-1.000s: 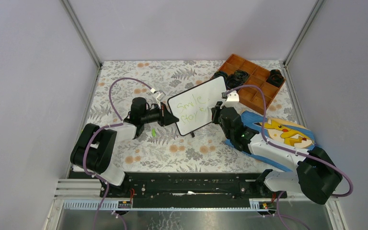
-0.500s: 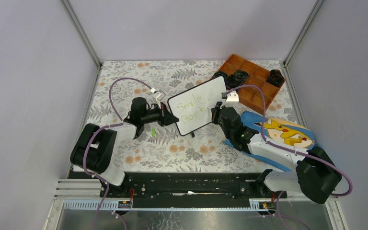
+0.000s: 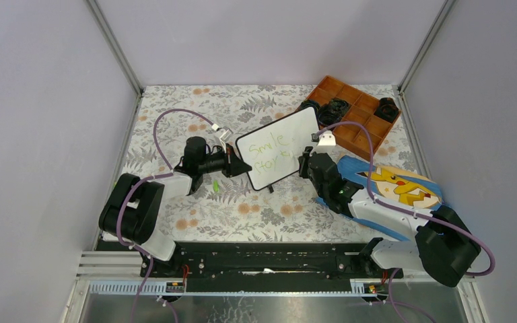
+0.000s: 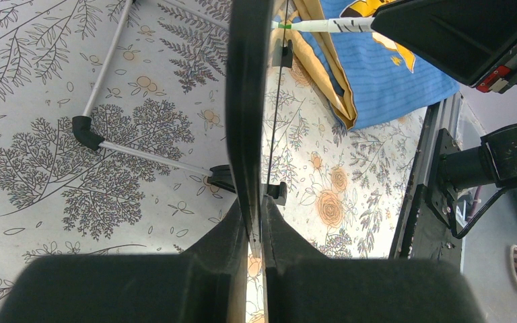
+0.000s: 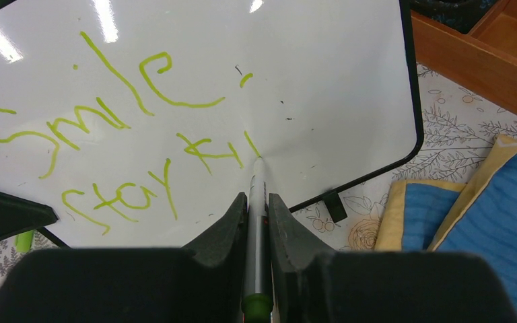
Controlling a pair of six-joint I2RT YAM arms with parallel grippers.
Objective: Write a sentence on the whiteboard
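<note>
The whiteboard (image 3: 277, 148) stands tilted on the floral table, and shows edge-on (image 4: 246, 101) in the left wrist view. My left gripper (image 3: 242, 167) (image 4: 254, 208) is shut on its lower left edge. My right gripper (image 3: 304, 160) (image 5: 258, 198) is shut on a marker (image 5: 256, 195) with a green end. The marker's tip touches the whiteboard (image 5: 323, 74) at the foot of a short stroke. The sentence (image 5: 108, 128) (image 3: 272, 151) in green reads "Smile." above "Stay ki".
A brown compartment tray (image 3: 370, 124) with black items stands behind the board at the right. A blue Pikachu cloth (image 3: 397, 188) (image 5: 485, 222) lies under my right arm. A small green cap (image 3: 215, 184) lies on the table below my left gripper.
My right gripper with the marker has shifted slightly right and nearer along the second line. The left gripper and the board have stayed still.
</note>
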